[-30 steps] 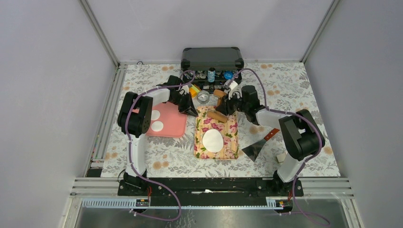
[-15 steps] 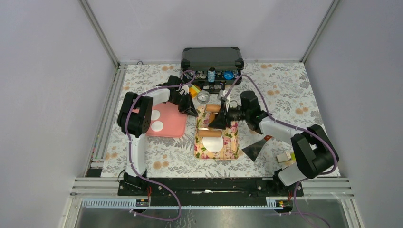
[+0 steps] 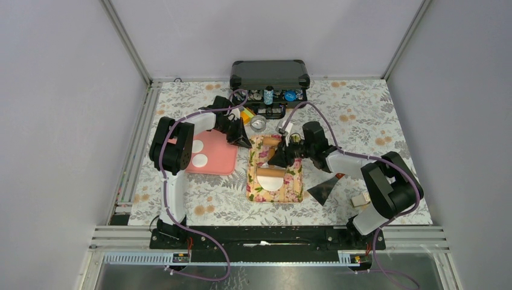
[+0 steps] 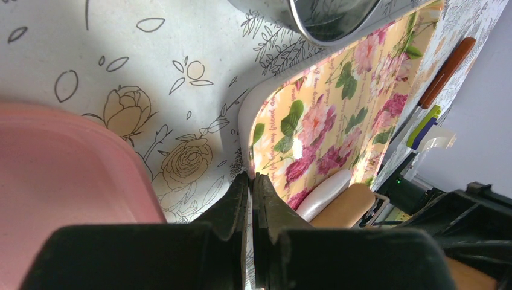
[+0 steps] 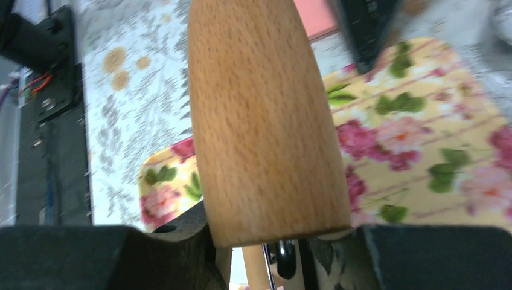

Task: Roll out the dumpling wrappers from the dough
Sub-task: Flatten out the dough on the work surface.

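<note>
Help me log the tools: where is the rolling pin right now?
Top view: the rolling pin lies crosswise on the floral board mid-table, on the white dough, held by the right gripper, right of the pink tray.

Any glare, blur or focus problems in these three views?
Top external: even light, sharp, soft shadows only. Left wrist: bright glare on the floral board, left gripper in shadow. Right wrist: the rolling pin fills the frame; board and table behind it look blurred.

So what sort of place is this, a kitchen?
Probably a robot test booth: bare grey walls box in the table, and a machine arm holds a rolling pin against dough on a floral board.
</note>
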